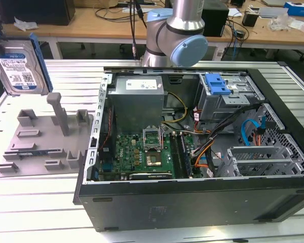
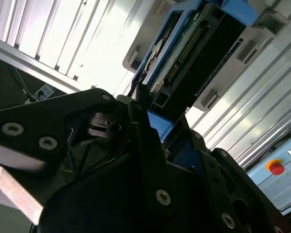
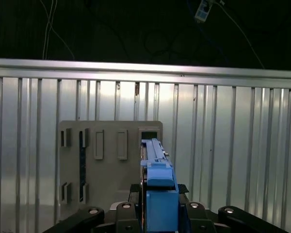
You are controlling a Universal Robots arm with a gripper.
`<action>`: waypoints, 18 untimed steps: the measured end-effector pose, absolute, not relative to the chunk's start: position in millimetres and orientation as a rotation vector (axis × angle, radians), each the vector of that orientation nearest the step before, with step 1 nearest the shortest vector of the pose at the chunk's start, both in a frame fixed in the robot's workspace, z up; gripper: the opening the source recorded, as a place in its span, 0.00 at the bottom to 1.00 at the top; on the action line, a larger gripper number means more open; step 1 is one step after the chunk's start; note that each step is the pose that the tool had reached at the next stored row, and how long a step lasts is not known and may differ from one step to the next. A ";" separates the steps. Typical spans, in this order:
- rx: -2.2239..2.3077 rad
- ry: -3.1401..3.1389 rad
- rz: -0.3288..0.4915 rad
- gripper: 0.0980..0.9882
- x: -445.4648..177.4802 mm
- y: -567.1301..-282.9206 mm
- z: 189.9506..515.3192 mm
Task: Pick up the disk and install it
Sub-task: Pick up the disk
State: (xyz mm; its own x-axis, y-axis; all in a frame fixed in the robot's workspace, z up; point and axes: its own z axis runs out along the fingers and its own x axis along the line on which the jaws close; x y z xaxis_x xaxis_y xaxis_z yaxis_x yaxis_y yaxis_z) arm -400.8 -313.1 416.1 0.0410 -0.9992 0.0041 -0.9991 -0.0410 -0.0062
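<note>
The hand [image 3: 159,194] clamped the disk [image 1: 17,63] by its blue frame, upright over the grey holder [image 1: 40,147], seemingly to clear its slot

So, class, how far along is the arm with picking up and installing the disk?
Done: the gripper is shut on the disk, which looks lifted off the grey holder tray. In hand: the disk hangs above that tray at the exterior view's left. Left: installing it; it is not yet in the open computer case.

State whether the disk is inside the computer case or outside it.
Outside: the disk stands on edge, apart from the computer case, held in the gripper.
</note>
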 end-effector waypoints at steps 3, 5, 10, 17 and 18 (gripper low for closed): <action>-2.265 2.174 -0.013 0.31 -400.4 -313.1 427.7; -2.264 2.173 -0.013 0.31 -400.2 -313.1 434.8; -2.263 2.172 -0.016 0.31 -399.6 -313.1 451.2; -2.261 2.171 -0.020 0.31 -399.1 -313.3 474.7; -2.261 2.171 -0.020 0.31 -399.1 -313.4 474.7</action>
